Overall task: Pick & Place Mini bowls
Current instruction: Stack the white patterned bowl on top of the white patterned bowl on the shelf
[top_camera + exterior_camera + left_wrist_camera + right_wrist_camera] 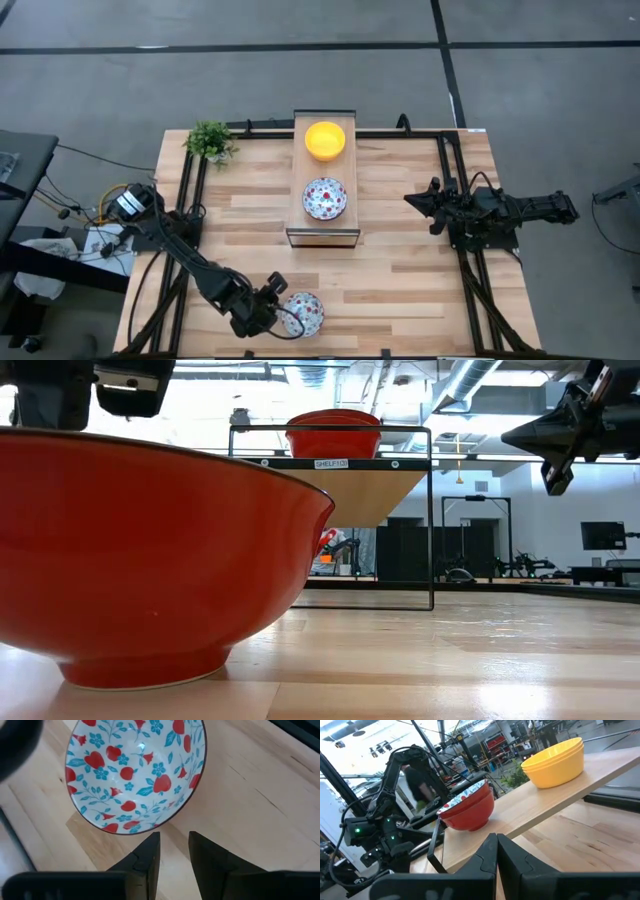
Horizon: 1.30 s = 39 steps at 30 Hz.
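One mini bowl (304, 313), red outside and white with red-and-blue flowers inside, stands on its foot near the table's near edge; it fills the left of the low view (150, 560). My left gripper (280, 312) is just to its left, and its fingers (174, 842) are open by a narrow gap, with their tips just short of the rim (135, 770). On the shelf (352, 160) sit stacked yellow bowls (325, 140) (555, 762) and stacked floral bowls (325, 198) (467, 810). My right gripper (410, 200) (496, 840) is shut and hovers right of the shelf.
A small green potted plant (210, 140) stands at the table's far left corner. The wooden shelf on its black wire frame (432, 520) stands mid-table toward the far edge. Black rails (470, 270) run along the table's left and right sides. Bare wood lies between the shelf and the near bowl.
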Each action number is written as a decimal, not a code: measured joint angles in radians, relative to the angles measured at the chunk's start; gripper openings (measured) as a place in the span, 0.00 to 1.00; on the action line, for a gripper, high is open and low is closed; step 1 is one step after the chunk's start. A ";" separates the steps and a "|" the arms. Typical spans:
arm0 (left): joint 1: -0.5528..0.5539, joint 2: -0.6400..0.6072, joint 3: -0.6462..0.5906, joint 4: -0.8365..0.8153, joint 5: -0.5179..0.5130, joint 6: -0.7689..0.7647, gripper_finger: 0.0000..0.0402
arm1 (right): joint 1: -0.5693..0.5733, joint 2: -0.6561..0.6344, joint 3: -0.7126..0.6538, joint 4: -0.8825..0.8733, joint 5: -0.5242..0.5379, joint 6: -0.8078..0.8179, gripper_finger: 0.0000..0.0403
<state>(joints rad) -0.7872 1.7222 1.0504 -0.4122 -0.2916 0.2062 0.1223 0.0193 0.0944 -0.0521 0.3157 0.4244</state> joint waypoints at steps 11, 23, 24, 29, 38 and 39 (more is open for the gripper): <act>-0.052 0.000 0.000 0.034 -0.048 0.010 0.25 | 0.000 0.000 0.000 0.000 0.000 0.023 0.00; -0.022 -0.001 0.001 0.100 0.015 0.272 0.25 | 0.000 0.000 0.000 0.000 0.000 0.022 0.00; -0.015 -0.001 0.001 0.104 0.035 0.278 0.25 | 0.000 0.000 0.000 0.000 0.000 0.022 0.00; 0.020 -0.001 0.001 0.115 0.115 0.287 0.25 | 0.000 0.000 0.000 0.000 0.000 0.022 0.00; 0.044 -0.001 0.001 0.132 0.183 0.288 0.25 | 0.000 0.000 0.000 0.000 0.000 0.021 0.00; 0.046 -0.001 0.001 0.133 0.185 0.288 0.25 | 0.000 0.000 0.000 0.000 0.000 0.021 0.00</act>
<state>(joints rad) -0.7412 1.7216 1.0515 -0.2788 -0.1068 0.4938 0.1219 0.0196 0.0944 -0.0521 0.3161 0.4458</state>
